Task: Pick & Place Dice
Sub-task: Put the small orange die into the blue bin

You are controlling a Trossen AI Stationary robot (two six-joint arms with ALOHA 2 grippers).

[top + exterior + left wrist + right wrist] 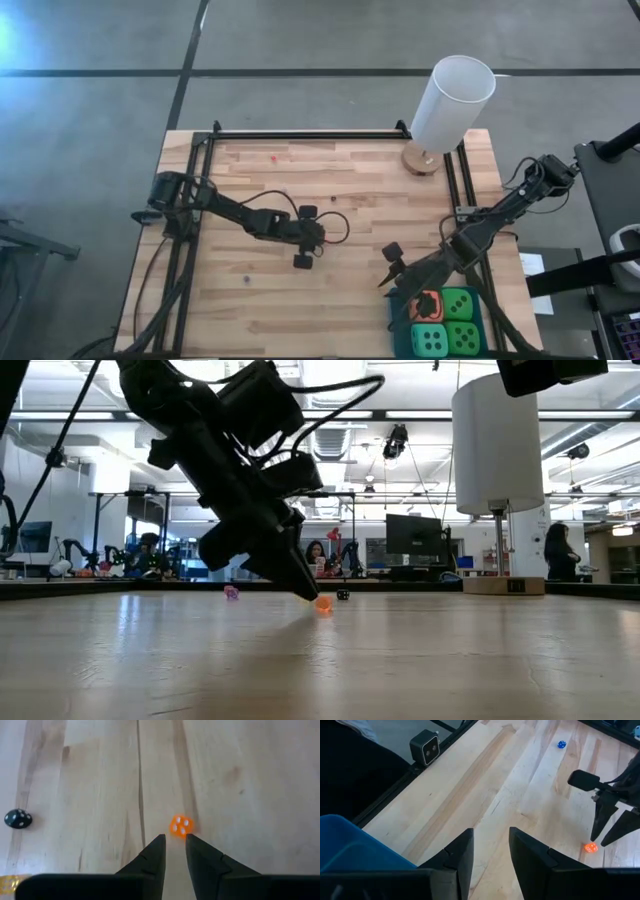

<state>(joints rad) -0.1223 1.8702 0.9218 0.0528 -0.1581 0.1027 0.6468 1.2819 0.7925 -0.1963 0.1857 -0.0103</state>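
Observation:
Four soft dice lie in a blue tray (395, 325) at the table's near right corner: an orange-red one (431, 302), two bright green (460, 303) (466, 338) and a turquoise one (430, 341). My right gripper (389, 270) (490, 845) hovers open over bare wood just left of the tray. My left gripper (318, 238) (175, 842) is open at mid-table, pointing down. Its tips stand just short of a tiny orange die (180, 826) (323, 603) (590, 848) that rests on the wood. I see no touch.
A tall white cylinder (452, 103) on a wooden base stands at the far right corner. Other tiny dice lie on the wood: a black one (18, 818), a blue one (561, 744) and a pinkish one (232, 592). Black rails (300, 135) frame the table.

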